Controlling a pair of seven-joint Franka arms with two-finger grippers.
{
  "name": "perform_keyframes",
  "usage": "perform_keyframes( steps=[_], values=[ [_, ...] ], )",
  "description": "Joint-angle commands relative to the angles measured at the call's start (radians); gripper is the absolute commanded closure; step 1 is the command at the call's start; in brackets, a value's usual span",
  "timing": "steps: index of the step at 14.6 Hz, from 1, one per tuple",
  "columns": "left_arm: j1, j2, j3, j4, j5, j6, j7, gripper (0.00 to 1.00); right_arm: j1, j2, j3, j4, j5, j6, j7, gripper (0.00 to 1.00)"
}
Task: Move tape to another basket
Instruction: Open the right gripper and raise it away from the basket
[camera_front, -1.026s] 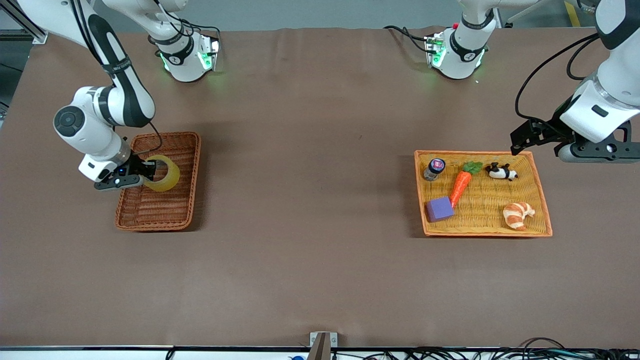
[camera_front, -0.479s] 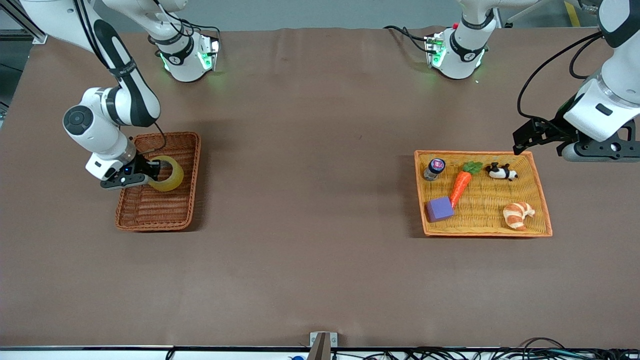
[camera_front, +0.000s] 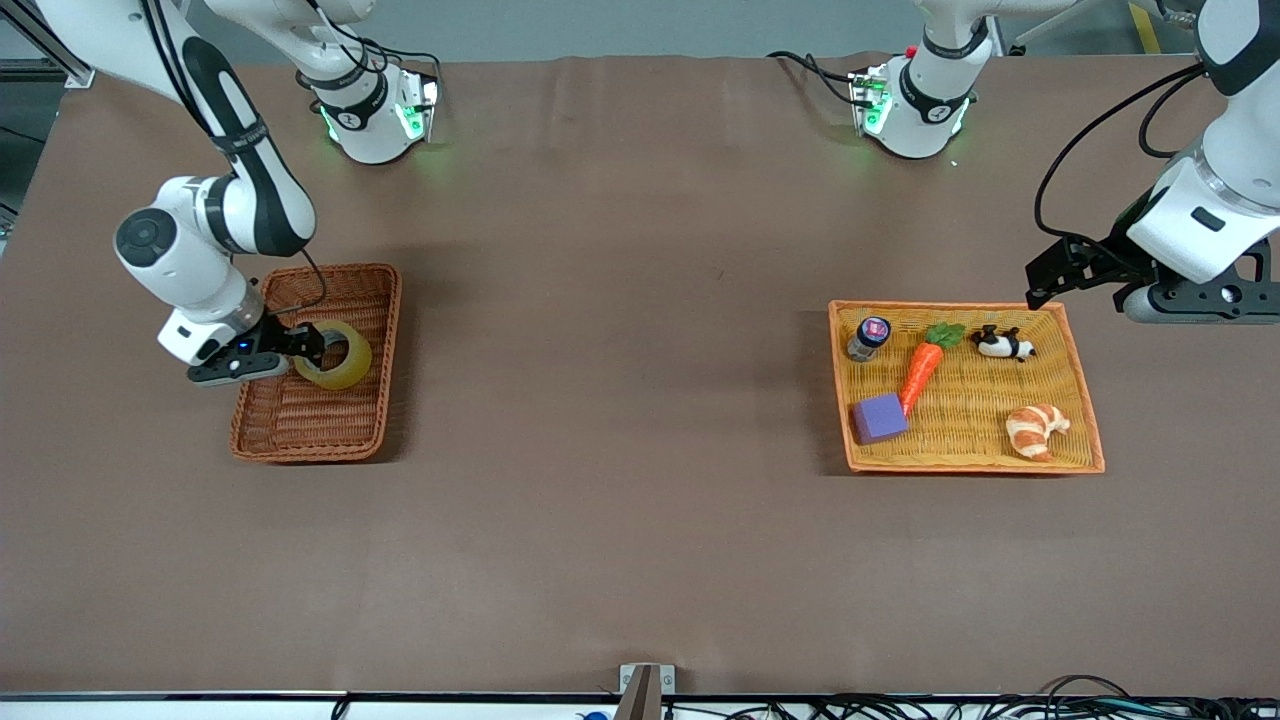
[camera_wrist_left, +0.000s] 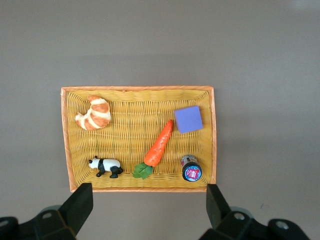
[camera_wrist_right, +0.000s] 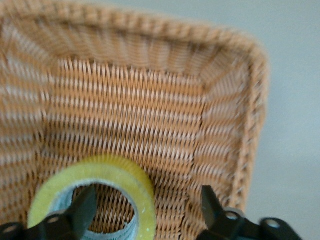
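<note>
Right pincer (camera_wrist_right: 145, 210) seemingly astride tape (camera_wrist_right: 102, 187) wall.

A brown desk (camera_front: 620, 420) holds a reddish-brown basket (camera_front: 290, 430) toward the right arm's end. The right gripper (camera_front: 305, 348) sits in it at the yellowish tape (camera_front: 345, 368). The left gripper (camera_front: 1040, 280) hovers beside an orange tray (camera_front: 960, 455) of toys.

This is a robotics lab. Two white Franka arms are bolted at one edge of a counter (camera_front: 640, 500) draped in plain brown cloth, green status lights glowing on their bases. Bundled black cables (camera_front: 1000, 708) run along the near edge, and toy props sit in an orange tray (camera_front: 1090, 420).
</note>
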Motion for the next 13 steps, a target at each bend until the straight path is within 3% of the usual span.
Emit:
perform_keyframes(
  steps=[1, 3, 6, 13],
  values=[
    [0.004, -0.005, -0.001, 0.008, 0.003, -0.016, 0.013, 0.00, -0.013, -0.101, 0.016, 0.083, -0.001, -0.162, 0.033, 0.00],
    [0.005, -0.004, -0.001, 0.008, 0.003, -0.016, 0.013, 0.00, -0.010, -0.125, 0.018, 0.188, -0.001, -0.321, 0.064, 0.00],
    [0.005, -0.002, 0.000, 0.010, 0.003, -0.016, 0.013, 0.00, 0.010, -0.122, 0.027, 0.437, -0.001, -0.642, 0.168, 0.00],
    [0.004, -0.002, 0.000, 0.013, 0.005, -0.016, 0.013, 0.00, 0.052, -0.119, 0.028, 0.843, 0.008, -1.079, 0.265, 0.00]
  ],
)
